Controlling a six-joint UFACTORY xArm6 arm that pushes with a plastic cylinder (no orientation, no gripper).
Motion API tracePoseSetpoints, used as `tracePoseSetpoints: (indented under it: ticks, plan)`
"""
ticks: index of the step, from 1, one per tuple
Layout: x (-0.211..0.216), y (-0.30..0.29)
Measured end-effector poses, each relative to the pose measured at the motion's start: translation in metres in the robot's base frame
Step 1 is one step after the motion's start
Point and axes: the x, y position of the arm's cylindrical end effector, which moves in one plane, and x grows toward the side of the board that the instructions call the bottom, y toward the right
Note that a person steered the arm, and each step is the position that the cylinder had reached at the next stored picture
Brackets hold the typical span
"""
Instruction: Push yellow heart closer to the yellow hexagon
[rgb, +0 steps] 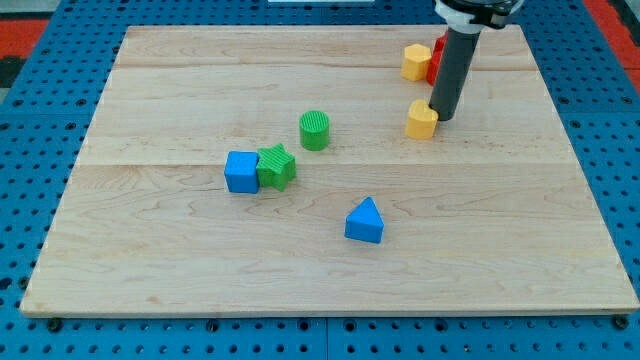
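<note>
The yellow heart (421, 119) lies on the wooden board at the view's upper right. The yellow hexagon (416, 61) sits above it, near the board's top edge, with a gap between them. My tip (443, 117) rests on the board just right of the yellow heart, touching or almost touching it. The rod rises up past the hexagon's right side and hides most of the red blocks (432, 64) there.
A green cylinder (314, 130) stands left of the heart. A green star (276, 166) touches a blue cube (241, 172) at centre left. A blue triangle (364, 221) lies lower centre. The board's top edge (320, 28) is close above the hexagon.
</note>
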Motion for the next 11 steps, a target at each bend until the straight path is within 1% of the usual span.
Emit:
tracePoseSetpoints:
  ticks: [1, 2, 3, 4, 5, 6, 7, 8, 9, 11]
  plan:
    - [0.023, -0.008]
    - [0.01, -0.069]
    - [-0.024, -0.102]
    - [-0.032, -0.154]
    - [-0.038, -0.106]
    - [-0.045, -0.079]
    - [-0.075, -0.077]
    - [-0.092, -0.075]
    - [-0.106, -0.098]
    - [-0.126, -0.069]
